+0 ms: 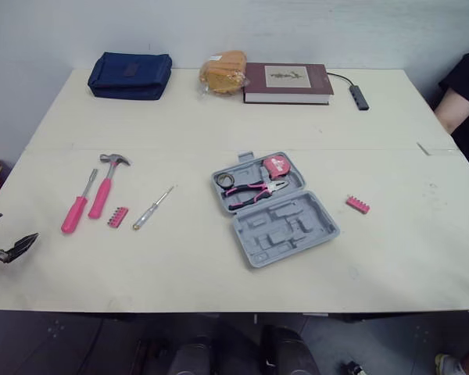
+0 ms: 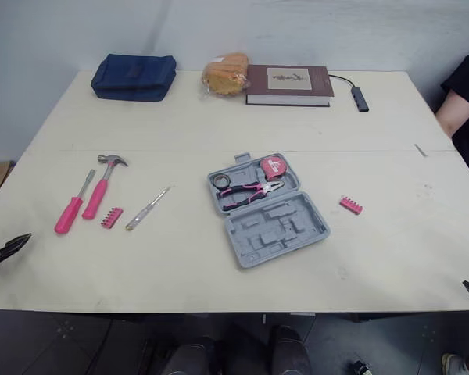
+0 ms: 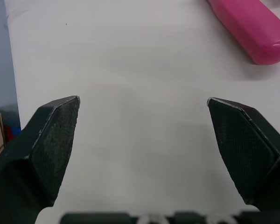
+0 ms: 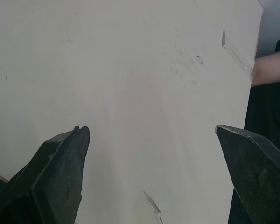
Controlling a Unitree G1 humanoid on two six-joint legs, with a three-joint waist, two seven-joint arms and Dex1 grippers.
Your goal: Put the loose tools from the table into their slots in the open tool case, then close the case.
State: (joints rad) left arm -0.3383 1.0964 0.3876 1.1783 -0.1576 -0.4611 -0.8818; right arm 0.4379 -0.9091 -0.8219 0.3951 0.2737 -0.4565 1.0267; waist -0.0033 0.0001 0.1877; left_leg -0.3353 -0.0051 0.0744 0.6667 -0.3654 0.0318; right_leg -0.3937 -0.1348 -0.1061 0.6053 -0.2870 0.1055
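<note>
Where the case sits, head view: the tool case (image 1: pixel 275 206) lies open in the middle of the table (image 1: pixel 180 266), both halves flat.
Case contents: pliers (image 1: pixel 254 190) and a tape measure (image 1: pixel 277 165) sit in the far half; the near half shows grey moulded slots.
Left of case: a hammer (image 1: pixel 103 187), a pink-handled screwdriver (image 1: pixel 76 206) just beside it, a bit strip (image 1: pixel 118 216) and a thin screwdriver (image 1: pixel 152 208), all well apart from the case.
Right of case: a second bit strip (image 1: pixel 357 205), near the case.
Far edge: a blue pouch (image 1: pixel 130 75), bagged bread (image 1: pixel 223 72), a book (image 1: pixel 288 83).
Right edge: a person's arm (image 1: pixel 457 105).
Left gripper (image 1: pixel 12 241), head view: at the table's near left corner.
Left wrist view: fingers (image 3: pixel 53 135) spread wide, tabletop between them, the end of a pink handle (image 3: pixel 249 28) ahead.
Right wrist view: right gripper (image 4: pixel 151 128) spread wide over bare tabletop, the person's arm beyond the table's edge.
</note>
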